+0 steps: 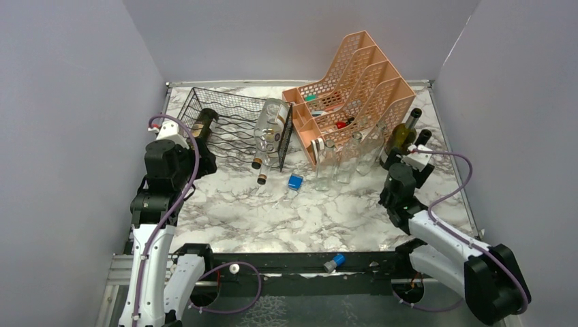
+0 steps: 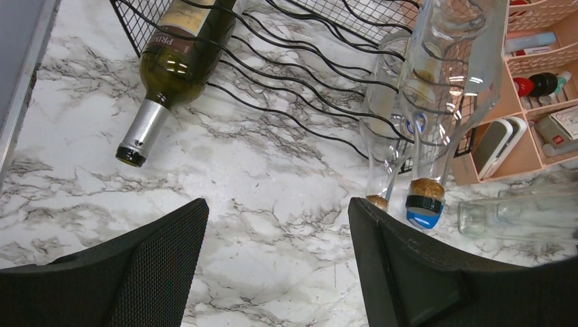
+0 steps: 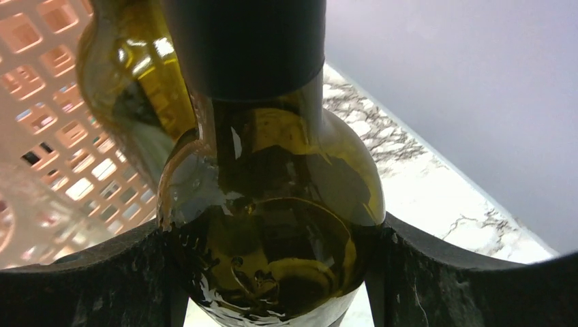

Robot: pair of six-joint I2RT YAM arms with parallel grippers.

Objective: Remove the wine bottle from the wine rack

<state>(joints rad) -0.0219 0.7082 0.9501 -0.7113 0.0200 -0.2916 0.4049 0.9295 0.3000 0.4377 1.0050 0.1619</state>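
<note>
The black wire wine rack lies at the back left and also shows in the left wrist view. A dark green wine bottle lies in its left slot, its silver-capped neck sticking out the front. Two clear bottles lie in its right end. My left gripper is open and empty, above the marble in front of the rack. My right gripper is shut on an upright olive-green bottle at the right, beside the organizer.
A peach file organizer holds small items at the back right. Three clear bottles stand in front of it. A second green bottle stands behind the held one. A blue block lies mid-table. Grey walls surround the table.
</note>
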